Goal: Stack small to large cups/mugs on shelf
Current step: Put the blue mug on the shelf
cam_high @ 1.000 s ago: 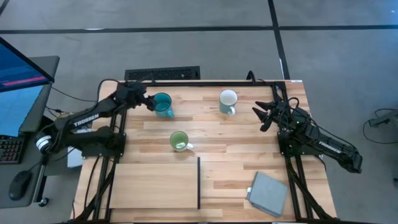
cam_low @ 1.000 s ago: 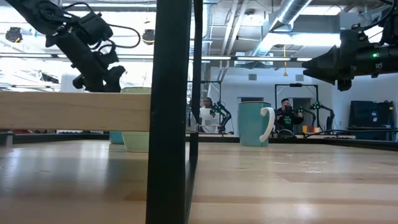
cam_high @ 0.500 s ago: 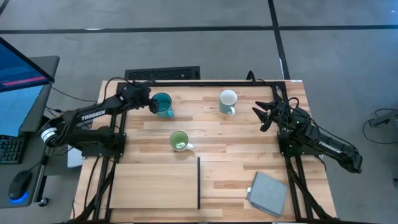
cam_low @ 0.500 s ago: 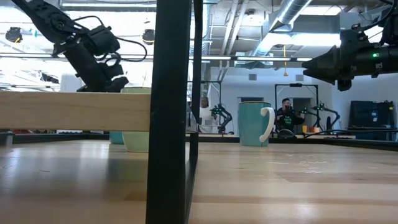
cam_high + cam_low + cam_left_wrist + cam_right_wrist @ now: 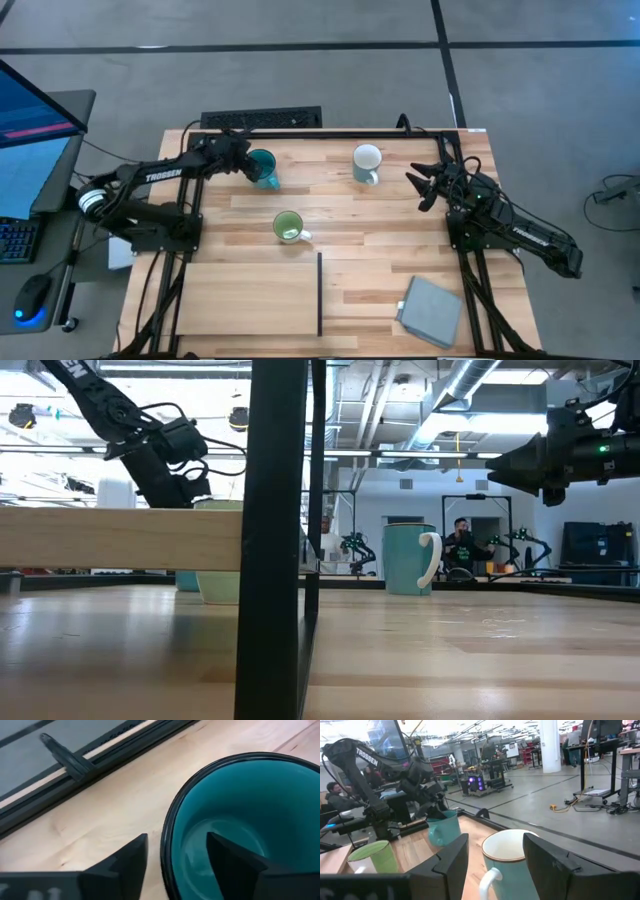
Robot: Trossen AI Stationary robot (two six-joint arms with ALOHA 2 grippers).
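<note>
The teal mug stands upright on its base at the table's far left. My left gripper slants down over it, open. In the left wrist view one finger stands outside the mug's rim and the other finger inside, with gaps on both sides. The light green mug stands mid-table. The white-lined pale mug stands at the far middle. The shelf lies at the near left. My right gripper waits open and level at the right.
A grey-blue pad lies at the near right corner. A black rail runs along the table's far edge, just behind the teal mug. The shelf's black strip faces the table's middle. People show in the room beyond the table.
My left gripper has sunk and reached toward the teal mug, tipping further down, until its fingers stand astride the mug's rim. The mugs have stayed where they were.
</note>
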